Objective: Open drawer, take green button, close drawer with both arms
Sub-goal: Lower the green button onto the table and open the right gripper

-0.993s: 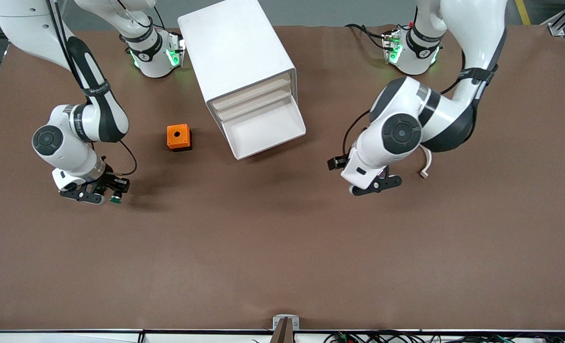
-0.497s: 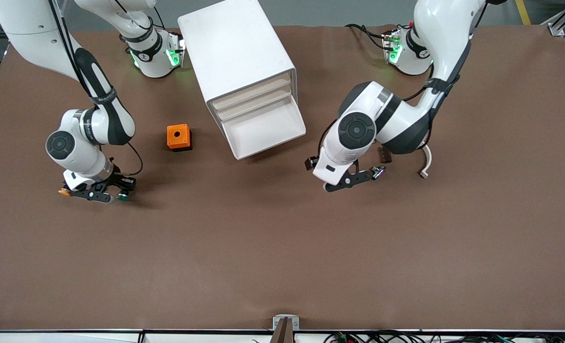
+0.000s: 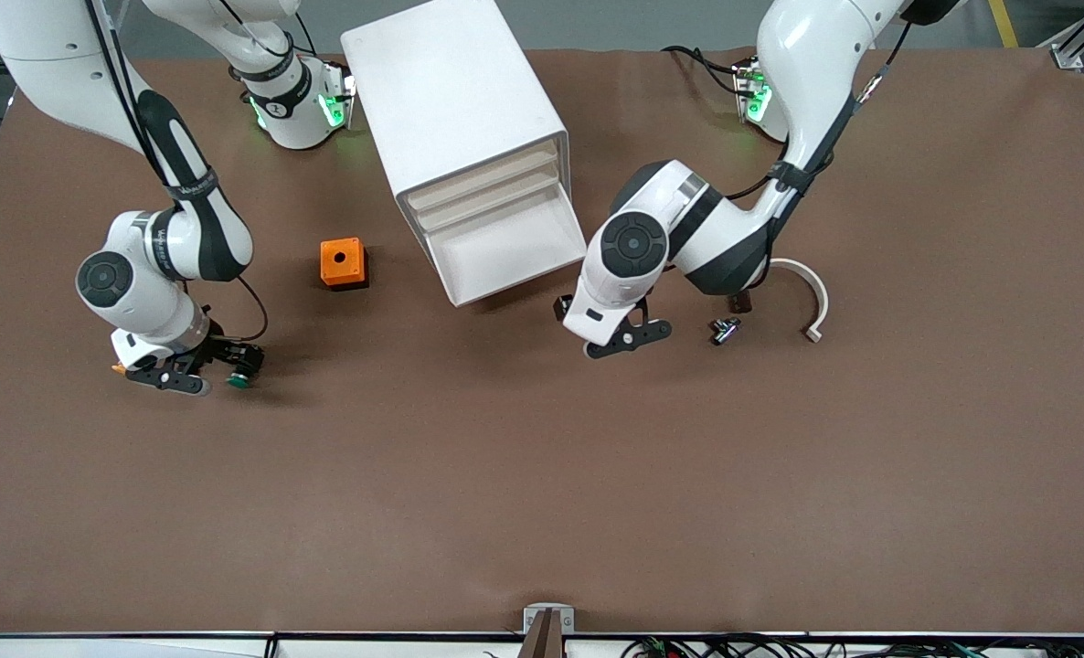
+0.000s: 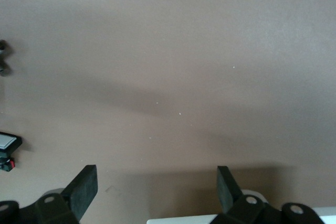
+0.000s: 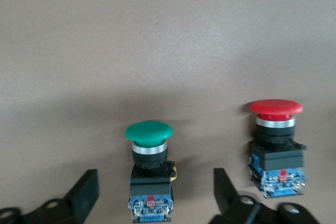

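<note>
**Green button sitting on the mat, drawer hanging open**

Brown matting covers the whole surface (image 3: pixel 542 475), with the big white cabinet (image 3: pixel 451 91) standing between the two arm bases. Its third drawer (image 3: pixel 505 249) is pulled out toward the front camera, and I can't see anything in the tray.

Next biggest are the arms. The left arm's gripper (image 3: pixel 617 340) hangs well above bare mat just beside the open drawer's front corner, jaws spread apart with nothing between them. The right gripper (image 3: pixel 176 376) is down at the right arm's end of the surface, jaws also apart, straddling the button (image 5: pixel 149 174), which lies on its side on the mat between the fingers without either one touching it.

Small stuff: an orange box (image 3: pixel 343 262) beside the cabinet, a curved white strip (image 3: pixel 812 297) toward the left arm's end, and a red-capped button (image 5: pixel 276 148) lying on its side just beside the green one.
</note>
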{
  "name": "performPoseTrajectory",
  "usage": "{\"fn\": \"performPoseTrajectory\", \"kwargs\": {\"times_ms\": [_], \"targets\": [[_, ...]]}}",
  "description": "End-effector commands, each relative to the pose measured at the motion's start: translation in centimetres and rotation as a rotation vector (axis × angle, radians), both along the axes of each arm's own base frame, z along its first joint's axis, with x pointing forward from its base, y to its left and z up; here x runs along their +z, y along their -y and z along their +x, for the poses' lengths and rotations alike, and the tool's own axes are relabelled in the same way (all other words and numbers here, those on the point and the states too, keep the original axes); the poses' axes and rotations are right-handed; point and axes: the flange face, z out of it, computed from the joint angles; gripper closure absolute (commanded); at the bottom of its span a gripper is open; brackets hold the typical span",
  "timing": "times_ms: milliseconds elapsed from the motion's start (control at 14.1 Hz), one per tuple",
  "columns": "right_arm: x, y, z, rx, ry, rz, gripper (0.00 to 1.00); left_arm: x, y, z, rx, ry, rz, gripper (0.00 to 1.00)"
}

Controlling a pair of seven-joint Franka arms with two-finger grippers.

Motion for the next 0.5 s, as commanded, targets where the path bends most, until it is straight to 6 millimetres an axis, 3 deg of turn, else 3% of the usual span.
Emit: {"fn": "performPoseTrajectory", "kwargs": {"times_ms": [0, 426], "targets": [[4.3, 0.6, 1.5, 0.0, -0.041, -0.004, 0.0, -1.0, 1.5, -1.0, -0.006, 0.034, 0.021, 0.0], [11.4, 1.4, 2.6, -0.035, -0.059, 0.011, 0.0, -2.3, 4.4, -2.8, -0.012, 0.062, -0.011, 0.0]]}}
